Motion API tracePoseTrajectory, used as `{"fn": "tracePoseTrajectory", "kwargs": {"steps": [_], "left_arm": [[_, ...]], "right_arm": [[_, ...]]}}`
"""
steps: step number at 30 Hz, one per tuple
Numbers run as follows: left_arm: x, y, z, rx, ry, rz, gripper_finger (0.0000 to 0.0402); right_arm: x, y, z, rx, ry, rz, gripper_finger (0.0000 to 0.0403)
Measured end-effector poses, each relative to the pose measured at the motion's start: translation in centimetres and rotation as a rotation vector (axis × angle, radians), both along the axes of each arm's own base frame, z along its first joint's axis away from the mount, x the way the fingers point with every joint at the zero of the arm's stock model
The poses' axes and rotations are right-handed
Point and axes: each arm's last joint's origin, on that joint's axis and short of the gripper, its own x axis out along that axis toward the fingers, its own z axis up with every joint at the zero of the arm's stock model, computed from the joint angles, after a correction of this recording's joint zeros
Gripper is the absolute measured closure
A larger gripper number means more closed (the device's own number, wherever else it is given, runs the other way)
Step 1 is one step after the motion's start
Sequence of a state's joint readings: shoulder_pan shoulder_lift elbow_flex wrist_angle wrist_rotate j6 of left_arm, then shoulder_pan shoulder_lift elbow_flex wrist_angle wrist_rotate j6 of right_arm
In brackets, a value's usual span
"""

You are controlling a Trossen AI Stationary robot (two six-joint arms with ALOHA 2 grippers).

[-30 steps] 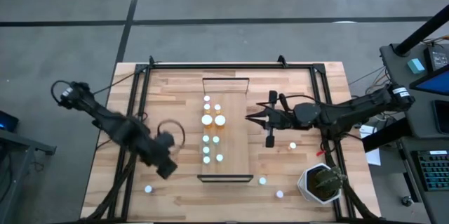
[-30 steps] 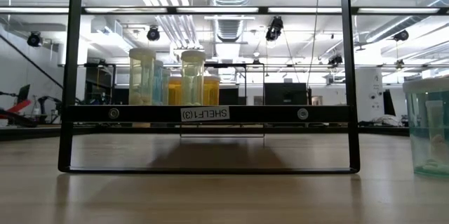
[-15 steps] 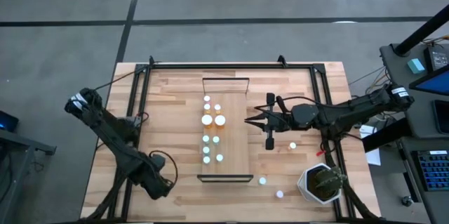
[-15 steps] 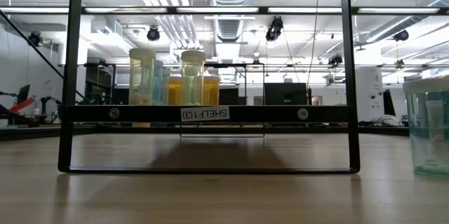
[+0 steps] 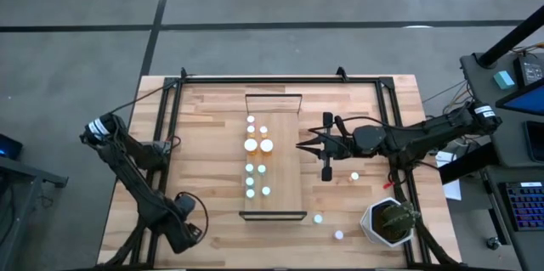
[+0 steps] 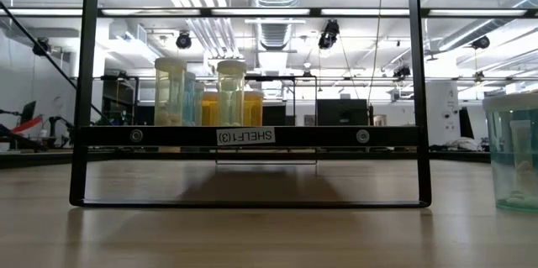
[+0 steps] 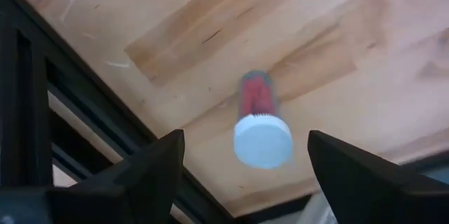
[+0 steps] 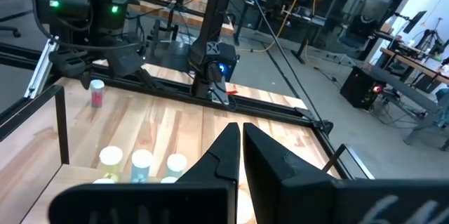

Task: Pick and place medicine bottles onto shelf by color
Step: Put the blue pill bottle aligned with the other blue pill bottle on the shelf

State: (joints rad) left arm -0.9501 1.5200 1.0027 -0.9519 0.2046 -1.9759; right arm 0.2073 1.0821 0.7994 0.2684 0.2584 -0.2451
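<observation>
So the left arm is down at the near-left corner of the slatted wooden tabletop (image 5: 212,127) now; a second ago it was mid-left of the table, well short of that corner. Left gripper (image 7: 245,161) hangs over a small red-bodied bottle with a white cap (image 7: 261,129), fingers spread wide, nothing held. The bottle stands upright between the two fingertips but below them, touching neither pad. It sits close to the black metal table frame (image 7: 84,119). From overhead the arm hides that bottle.

My read: approach is done and the grasp step is next, needing only a descent and a close around the body. The frame close beside the outer finger is the clearance risk.

Right gripper (image 5: 308,144) hasn't moved in the last second. It waits just off the right edge of the long light-wood shelf plank (image 5: 289,165), fingers nearly together, nothing between them.

Counts, overhead:
- On shelf: 10 white caps. Five at the far end (image 5: 258,135), three small and two larger, with orange showing beside the larger ones. Five greenish-capped ones at the near end (image 5: 254,181).
- Loose on table, right of the shelf: 3, one just past the right fingertips (image 5: 354,176) and two nearer the potted green plant (image 5: 389,220).
- Plus the one under the left fingers.
- Total 14 that I can count.
- Shelves 1, plants 1.
</observation>
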Motion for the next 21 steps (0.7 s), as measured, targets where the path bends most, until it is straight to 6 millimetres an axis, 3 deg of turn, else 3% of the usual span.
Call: {"fn": "tracePoseTrajectory", "kwargs": {"steps": [13, 21], "left_arm": [[0.32, -0.55, -0.77, 0.023, 0.014, -0.020, 0.0199], [0.35, -0.58, -0.68, 0.020, 0.012, -0.020, 0.0273]], "right_arm": [[0.00, 0.00, 0.02, 0.001, -0.001, 0.000, 0.0394], [0.00, 0.00, 0.01, 0.001, 0.000, 0.000, 0.0394]]}}
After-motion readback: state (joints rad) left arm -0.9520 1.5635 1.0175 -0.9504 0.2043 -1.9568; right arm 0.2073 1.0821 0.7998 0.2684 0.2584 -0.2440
